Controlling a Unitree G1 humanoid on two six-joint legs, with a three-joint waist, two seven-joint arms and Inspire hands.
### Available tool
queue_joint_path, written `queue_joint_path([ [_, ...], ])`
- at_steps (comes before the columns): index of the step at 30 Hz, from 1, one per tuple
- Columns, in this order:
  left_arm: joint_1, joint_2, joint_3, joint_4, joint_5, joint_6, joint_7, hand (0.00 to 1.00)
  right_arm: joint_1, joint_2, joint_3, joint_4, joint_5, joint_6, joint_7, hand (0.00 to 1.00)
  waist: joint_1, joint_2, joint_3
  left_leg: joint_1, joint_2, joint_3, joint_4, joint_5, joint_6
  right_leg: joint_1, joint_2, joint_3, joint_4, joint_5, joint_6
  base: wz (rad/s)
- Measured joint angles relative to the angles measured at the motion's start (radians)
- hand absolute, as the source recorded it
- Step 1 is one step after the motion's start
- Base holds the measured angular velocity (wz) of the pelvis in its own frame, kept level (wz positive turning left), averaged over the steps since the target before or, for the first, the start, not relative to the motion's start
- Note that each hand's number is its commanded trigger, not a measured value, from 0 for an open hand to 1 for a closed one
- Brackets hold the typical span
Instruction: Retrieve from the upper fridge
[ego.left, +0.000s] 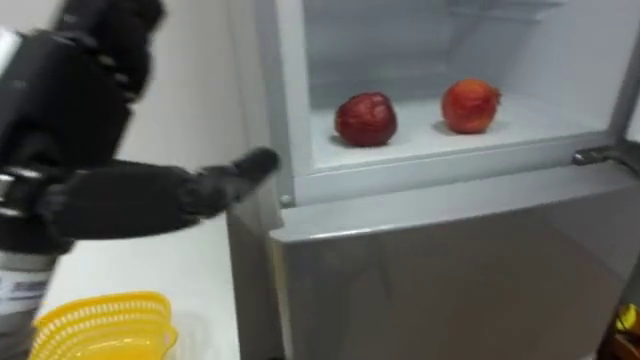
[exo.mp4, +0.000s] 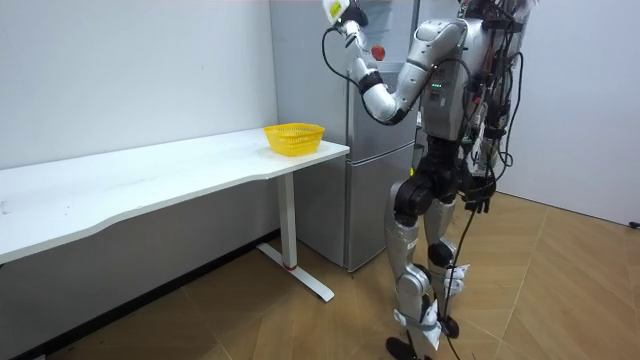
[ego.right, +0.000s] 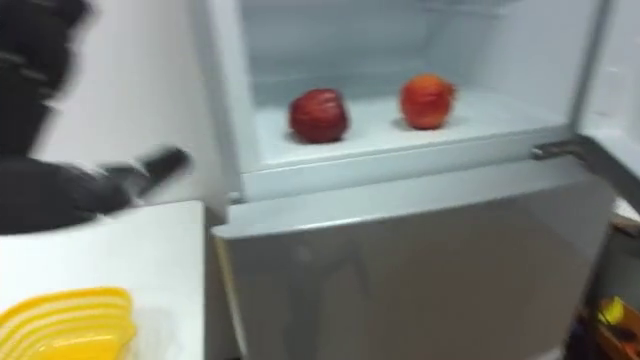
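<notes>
The upper fridge compartment (ego.left: 440, 150) stands open. On its white shelf lie two fruits, apart from each other: a dark red apple (ego.left: 365, 118) on the left and a lighter orange-red apple (ego.left: 470, 105) on the right. My left hand (ego.left: 215, 187) is dark, with straight fingers reaching toward the fridge's left outer edge, outside the compartment and left of the dark apple. It holds nothing. In the room view I stand before the fridge (exo.mp4: 375, 180) with the left arm raised. My right hand (exo.mp4: 479, 203) hangs by my hip.
A yellow basket (ego.left: 100, 325) sits on the white table (ego.left: 200, 290) just left of the fridge. The lower fridge door (ego.left: 450, 270) is closed. The open upper door's edge (ego.left: 630, 90) and its hinge (ego.left: 600, 155) are on the right.
</notes>
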Motion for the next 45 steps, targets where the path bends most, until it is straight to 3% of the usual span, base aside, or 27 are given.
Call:
queue_joint_path([
  [4, 0.001, -0.003, 0.126, -0.026, 0.034, -0.050, 0.182, 0.00, -0.001, 0.018, 0.000, -0.004, -0.011, -0.012, -0.001, 0.00, 0.014, 0.024, 0.0053, 0.002, -0.003, -0.024, 0.000, 0.000, 0.000, 0.015, -0.007, -0.040, -0.001, 0.000, 0.000, 0.20],
  [6, 0.004, -0.003, 0.173, -0.030, 0.073, -0.082, 0.265, 0.00, 0.007, 0.022, 0.000, -0.008, -0.010, -0.013, -0.003, 0.00, 0.036, 0.037, 0.0032, 0.001, -0.005, -0.026, 0.000, 0.000, 0.000, 0.015, -0.010, -0.047, -0.001, -0.001, 0.002, 0.05],
  [7, 0.025, -0.005, 0.206, -0.038, 0.097, -0.105, 0.319, 0.00, 0.014, 0.022, 0.001, -0.011, -0.011, -0.014, -0.006, 0.00, 0.045, 0.041, 0.0079, -0.001, -0.006, -0.027, 0.000, 0.000, 0.000, 0.014, -0.012, -0.049, -0.003, -0.002, 0.003, 0.03],
  [9, 0.073, -0.011, 0.256, -0.039, 0.143, -0.138, 0.394, 0.00, 0.035, 0.027, 0.001, -0.014, -0.007, -0.017, -0.015, 0.00, 0.054, 0.058, 0.0016, -0.003, -0.008, -0.039, 0.000, 0.000, 0.000, 0.016, -0.014, -0.056, -0.004, -0.004, 0.004, 0.13],
  [11, 0.165, -0.011, 0.322, -0.019, 0.168, -0.188, 0.488, 0.00, 0.055, 0.029, 0.001, -0.016, -0.011, -0.017, -0.014, 0.00, 0.071, 0.065, 0.0001, 0.006, -0.012, -0.051, 0.000, 0.000, 0.000, 0.018, -0.017, -0.057, 0.008, -0.018, 0.005, 0.10],
  [13, 0.244, -0.011, 0.371, 0.015, 0.191, -0.202, 0.546, 0.00, 0.066, 0.028, 0.000, -0.020, -0.017, -0.012, -0.014, 0.00, 0.096, 0.064, 0.0001, 0.007, -0.013, -0.053, 0.003, 0.001, -0.001, 0.012, -0.018, -0.057, 0.022, -0.025, 0.004, 0.03],
  [16, 0.360, -0.023, 0.396, 0.140, 0.201, -0.211, 0.616, 0.00, 0.074, 0.024, 0.002, -0.029, -0.010, 0.001, -0.015, 0.00, 0.103, 0.058, 0.0012, 0.000, -0.015, -0.067, 0.003, 0.001, -0.002, 0.012, -0.021, -0.070, 0.021, -0.026, 0.005, 0.19],
  [19, 0.431, -0.044, 0.380, 0.339, 0.187, -0.189, 0.669, 0.00, 0.064, 0.025, 0.002, -0.051, -0.009, 0.020, -0.002, 0.00, 0.104, 0.055, 0.0038, -0.009, -0.020, -0.087, 0.009, 0.001, -0.002, 0.010, -0.027, -0.086, 0.028, -0.027, 0.007, 0.14],
  [21, 0.474, -0.049, 0.330, 0.461, 0.133, -0.173, 0.699, 0.00, 0.064, 0.025, 0.019, -0.078, -0.004, 0.032, 0.000, 0.00, 0.098, 0.049, 0.0048, -0.016, -0.024, -0.102, 0.014, 0.001, -0.002, 0.010, -0.030, -0.093, 0.028, -0.027, 0.010, 0.16],
  [23, 0.510, -0.065, 0.259, 0.657, 0.079, -0.150, 0.708, 0.00, 0.051, 0.029, 0.021, -0.086, -0.006, 0.051, 0.000, 0.00, 0.092, 0.041, 0.0042, -0.020, -0.025, -0.109, 0.013, 0.001, -0.001, 0.010, -0.033, -0.103, 0.028, -0.027, 0.010, 0.09],
  [27, 0.523, -0.119, 0.166, 0.924, -0.107, -0.137, 0.701, 0.00, 0.045, 0.029, 0.022, -0.086, 0.004, 0.069, 0.000, 0.00, 0.091, 0.034, 0.0019, -0.015, -0.024, -0.110, 0.002, 0.001, -0.001, 0.013, -0.032, -0.106, 0.032, -0.028, 0.009, 0.00],
  [29, 0.535, -0.159, 0.114, 1.071, -0.185, -0.108, 0.690, 0.00, 0.033, 0.032, 0.021, -0.083, 0.008, 0.083, 0.001, 0.00, 0.093, 0.024, -0.0017, -0.015, -0.024, -0.110, -0.007, 0.001, -0.001, 0.010, -0.031, -0.105, 0.023, -0.028, 0.009, 0.00],
  [31, 0.541, -0.174, 0.087, 1.179, -0.249, -0.090, 0.665, 0.00, 0.034, 0.034, 0.021, -0.083, 0.008, 0.108, 0.009, 0.00, 0.100, 0.016, -0.0071, -0.013, -0.024, -0.109, -0.008, 0.001, -0.001, 0.011, -0.030, -0.105, 0.023, -0.028, 0.009, 0.00],
  [34, 0.560, -0.188, 0.077, 1.338, -0.350, -0.057, 0.607, 0.00, 0.037, 0.034, 0.018, -0.075, 0.007, 0.127, 0.018, 0.00, 0.106, 0.003, -0.0068, -0.008, -0.024, -0.105, -0.008, 0.001, -0.001, 0.018, -0.030, -0.102, 0.019, -0.027, 0.009, -0.01],
  [36, 0.554, -0.199, 0.077, 1.467, -0.350, -0.042, 0.562, 0.00, 0.038, 0.035, 0.016, -0.071, -0.004, 0.138, 0.026, 0.00, 0.111, 0.004, -0.0068, 0.002, -0.024, -0.104, -0.009, 0.001, -0.001, 0.029, -0.031, -0.100, 0.017, -0.028, 0.010, -0.04],
  [39, 0.552, -0.207, 0.053, 1.633, -0.313, 0.015, 0.469, 0.00, 0.029, 0.040, 0.011, -0.072, -0.049, 0.146, 0.050, 0.00, 0.104, -0.002, -0.0015, 0.013, -0.023, -0.101, -0.014, 0.000, 0.000, 0.047, -0.031, -0.101, 0.001, -0.029, 0.012, 0.06],
  [41, 0.546, -0.205, 0.022, 1.730, -0.209, 0.051, 0.396, 0.00, 0.029, 0.039, 0.014, -0.072, -0.052, 0.147, 0.072, 0.00, 0.102, 0.000, -0.0004, 0.013, -0.021, -0.105, -0.019, -0.002, -0.001, 0.046, -0.027, -0.099, 0.000, -0.030, 0.011, 0.05],
  [45, 0.544, -0.201, -0.087, 1.771, 0.002, 0.123, 0.306, 0.00, 0.017, 0.040, 0.026, -0.071, -0.023, 0.148, 0.079, 0.00, 0.077, 0.002, 0.0007, 0.003, -0.022, -0.116, -0.013, -0.002, -0.001, 0.048, -0.030, -0.109, 0.002, -0.029, 0.011, 0.12],
])
